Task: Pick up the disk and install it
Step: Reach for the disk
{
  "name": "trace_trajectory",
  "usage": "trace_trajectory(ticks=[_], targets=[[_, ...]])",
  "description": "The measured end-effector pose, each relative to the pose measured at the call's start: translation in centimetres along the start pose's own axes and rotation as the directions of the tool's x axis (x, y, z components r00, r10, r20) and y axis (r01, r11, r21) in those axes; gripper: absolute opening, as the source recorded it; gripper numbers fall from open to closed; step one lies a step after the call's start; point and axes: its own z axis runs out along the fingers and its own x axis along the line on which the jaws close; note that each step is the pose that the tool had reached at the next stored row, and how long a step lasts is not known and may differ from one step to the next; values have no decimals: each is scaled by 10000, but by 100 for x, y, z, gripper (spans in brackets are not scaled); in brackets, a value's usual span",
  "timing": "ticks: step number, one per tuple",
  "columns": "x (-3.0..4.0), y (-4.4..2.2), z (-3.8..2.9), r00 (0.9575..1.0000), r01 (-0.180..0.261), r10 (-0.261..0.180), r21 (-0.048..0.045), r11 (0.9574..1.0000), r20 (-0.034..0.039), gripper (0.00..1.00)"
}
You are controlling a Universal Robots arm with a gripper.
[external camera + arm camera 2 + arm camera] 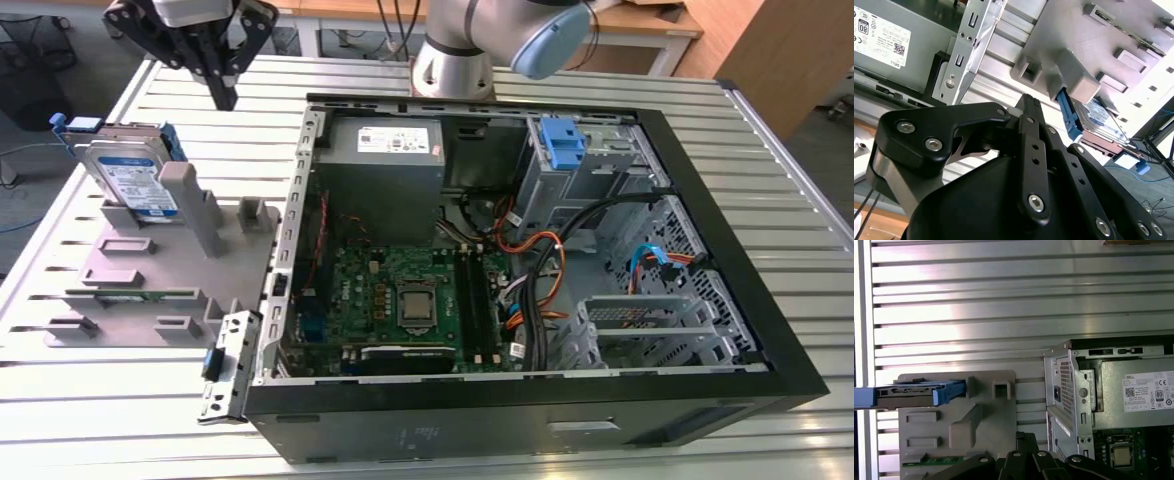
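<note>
Jaws closed, empty, near grey rack; disk stands in rack slot.

the arm stands at twelve o'clock in the exterior view; its gripper hangs at ten o'clock, pointing toward six, fingers closed tip to tip.

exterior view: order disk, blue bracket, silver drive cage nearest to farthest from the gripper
1. Disk, in the grey holder near the gripper, outside the case.
2. Blue bracket, inside the case, toward the exterior view's right.
3. Silver drive cage, farther right, lower in the case.
</note>
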Motion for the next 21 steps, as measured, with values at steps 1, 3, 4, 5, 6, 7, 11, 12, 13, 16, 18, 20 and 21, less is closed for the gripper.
trace_trajectory(ticks=[1, 3, 4, 5, 6, 7, 11, 12, 13, 16, 18, 20, 21], targets=[[4, 0, 0, 10000, 0, 0, 0, 10000, 1, 11], [13, 1, 0, 10000, 0, 0, 0, 10000, 0, 11], [17, 1, 0, 10000, 0, 0, 0, 10000, 0, 11], [22, 1, 0, 10000, 0, 0, 1, 10000, 0, 11], [27, 2, 0, 10000, 0, 0, 0, 10000, 0, 11], [32, 2, 0, 10000, 0, 0, 0, 10000, 0, 11], [51, 3, -1, 10000, 0, 0, 0, 10000, 0, 11], [56, 3, -1, 10000, 0, 0, 0, 10000, 0, 11], [61, 3, 0, 10000, 0, 0, 0, 10000, 1, 11], [76, 4, 0, 10000, 0, 0, 0, 10000, 1, 11], [87, 5, -1, 10000, 0, 0, 0, 10000, 0, 11], [97, 6, -1, 10000, 0, 0, 1, 10000, 0, 11], [102, 6, -1, 10000, -1, 1, 0, 10000, 0, 11]])
